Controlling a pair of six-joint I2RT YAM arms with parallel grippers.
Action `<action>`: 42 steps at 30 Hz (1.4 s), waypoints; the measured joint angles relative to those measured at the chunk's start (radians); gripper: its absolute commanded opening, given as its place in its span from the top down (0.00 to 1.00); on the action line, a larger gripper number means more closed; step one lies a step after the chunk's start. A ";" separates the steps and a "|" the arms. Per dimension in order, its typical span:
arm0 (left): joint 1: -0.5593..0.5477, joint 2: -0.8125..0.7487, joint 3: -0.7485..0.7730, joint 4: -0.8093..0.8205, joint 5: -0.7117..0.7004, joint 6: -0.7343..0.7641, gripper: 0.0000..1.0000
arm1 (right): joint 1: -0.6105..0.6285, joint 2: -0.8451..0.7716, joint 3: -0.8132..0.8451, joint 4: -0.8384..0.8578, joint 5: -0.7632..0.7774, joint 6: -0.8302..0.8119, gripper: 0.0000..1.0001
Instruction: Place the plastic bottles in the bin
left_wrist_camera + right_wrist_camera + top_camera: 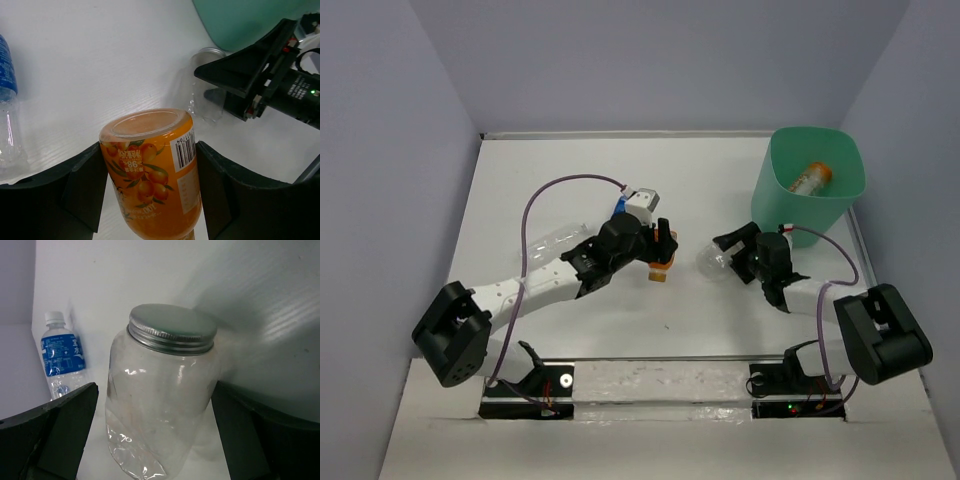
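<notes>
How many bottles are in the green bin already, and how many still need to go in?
One orange bottle lies in the bin. The left gripper is shut on the second orange bottle. A clear bottle with a silver cap sits between the fingers of the right gripper; I cannot tell if it is squeezed yet. The blue-label bottle rests on the table, untouched. One in, three to go.
</notes>
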 measured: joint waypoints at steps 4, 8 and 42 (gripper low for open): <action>0.000 -0.047 0.010 -0.028 0.002 -0.006 0.55 | 0.000 0.101 0.023 0.103 0.000 0.008 0.28; 0.000 -0.057 0.063 -0.071 0.002 -0.006 0.55 | 0.000 0.105 -0.002 0.147 0.000 0.021 0.52; -0.142 1.052 1.614 0.119 0.047 -0.006 0.38 | 0.024 -0.748 -0.206 -0.394 -0.147 -0.137 0.64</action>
